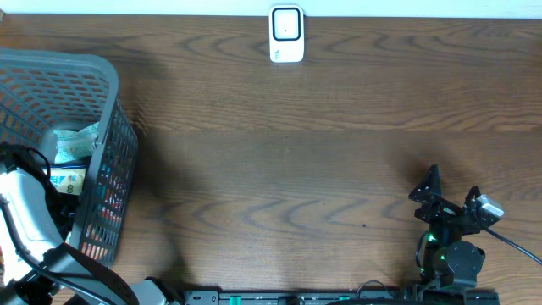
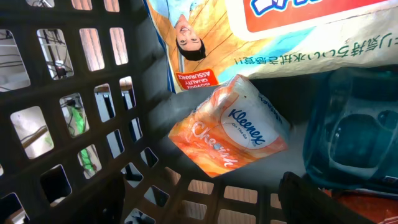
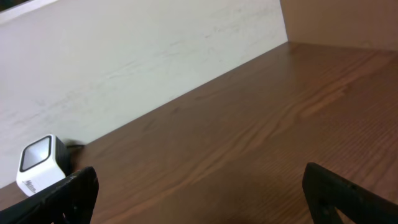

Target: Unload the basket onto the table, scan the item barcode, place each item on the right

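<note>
Inside basket [image 2: 74, 124], Kleenex pack [image 2: 233, 134], blue item [image 2: 354, 134] cropped, left claw [image 2: 211, 204] half-cropped

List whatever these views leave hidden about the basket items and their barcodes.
- Kleenex pack, left wrist: no barcode on the side facing the camera; other sides hidden.
- Large printed bag, left wrist: cut off by the top edge.
- Blue translucent item, left wrist: cut off by the right edge; unidentifiable.
- Basket contents, overhead: mostly hidden by its wall and the left arm.
</note>
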Motion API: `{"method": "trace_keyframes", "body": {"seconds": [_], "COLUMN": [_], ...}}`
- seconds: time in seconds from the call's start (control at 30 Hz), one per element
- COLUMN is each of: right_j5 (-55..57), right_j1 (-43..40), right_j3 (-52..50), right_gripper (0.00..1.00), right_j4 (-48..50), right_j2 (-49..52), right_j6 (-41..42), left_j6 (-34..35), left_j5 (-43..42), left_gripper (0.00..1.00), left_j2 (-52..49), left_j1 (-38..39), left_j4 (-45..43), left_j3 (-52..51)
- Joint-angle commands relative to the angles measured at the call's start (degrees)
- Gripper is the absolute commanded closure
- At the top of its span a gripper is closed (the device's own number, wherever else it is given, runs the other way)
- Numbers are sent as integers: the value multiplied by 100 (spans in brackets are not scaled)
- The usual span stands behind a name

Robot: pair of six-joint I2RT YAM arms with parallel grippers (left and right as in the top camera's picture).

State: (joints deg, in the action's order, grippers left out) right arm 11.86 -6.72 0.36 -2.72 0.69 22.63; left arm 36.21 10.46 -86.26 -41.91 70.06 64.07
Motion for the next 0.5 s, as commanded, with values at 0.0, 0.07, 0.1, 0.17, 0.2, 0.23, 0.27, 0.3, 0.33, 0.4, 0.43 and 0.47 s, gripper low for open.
{"method": "trace_keyframes", "body": {"seconds": [0.0,0.07,0.1,0.17,0.2,0.23,0.27,0.3,0.33,0.4,0.43,0.47], "right_j5": [66,66,66,66,66,66,66,66,66,66,66,66], "right_j1": [39,39,39,39,39,39,39,39,39,39,39,39], "right_j3": [-4,-4,-4,-4,-4,-4,-4,-4,-4,-4,-4,-4], "right_gripper": [1,1,1,1,1,1,1,1,1,1,1,1], "right_j4": [-11,-11,-11,-11,-11,-11,-11,-11,-11,-11,-11,-11], "right_j2": [-35,-35,-35,-35,-35,-35,-35,-35,-35,-35,-35,-35], "right_j6": [68,68,68,68,68,68,68,68,68,68,68,68], "left_j6": [-103,2,96,227,275,332,332,332,332,459,568,667], "left_j5": [-81,-101,-103,-103,-107,-186,-306,-424,-533,-640,-640,-640], "left_gripper": [21,22,22,22,21,21,21,22,22,22,22,23], "left_j2": [31,31,31,31,31,31,31,31,31,31,31,31], "left_j1": [-17,-17,-17,-17,-17,-17,-17,-17,-17,-17,-17,-17], "left_j4": [13,-17,-85,-302,-380,-516,-649,-791,-933,-1222,-1335,-1480], "left_j3": [-55,-155,-247,-463,-555,-706,-835,-975,-1110,-1403,-1530,-1672]}}
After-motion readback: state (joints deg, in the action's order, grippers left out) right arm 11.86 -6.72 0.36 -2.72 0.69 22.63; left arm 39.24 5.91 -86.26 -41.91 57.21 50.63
